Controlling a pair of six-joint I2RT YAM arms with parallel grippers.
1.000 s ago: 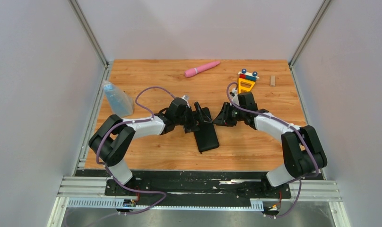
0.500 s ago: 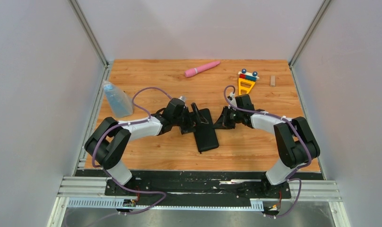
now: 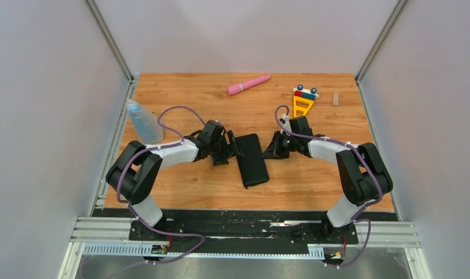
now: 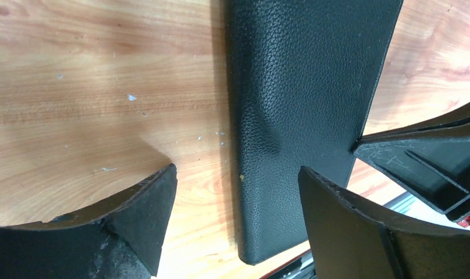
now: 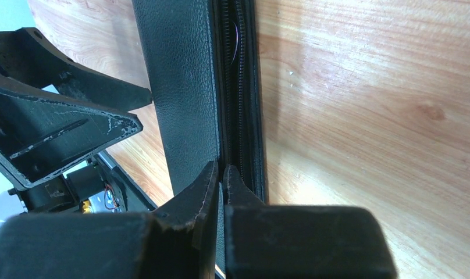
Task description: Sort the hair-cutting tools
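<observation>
A black zip case lies flat at the table's middle. My left gripper is open and empty; in the left wrist view its jaws straddle the case's left edge low over the wood. My right gripper is at the case's right side. In the right wrist view it is shut on the case's top flap beside the zip. No scissors or combs are in view.
A pink wand lies at the back centre. A yellow toy and a small wooden block sit at the back right. A clear bluish bottle stands at the left edge. Grey walls enclose the table.
My left gripper has drawn back to the left, from over the case's top to its left edge. The right gripper has stayed at the case's right side.
</observation>
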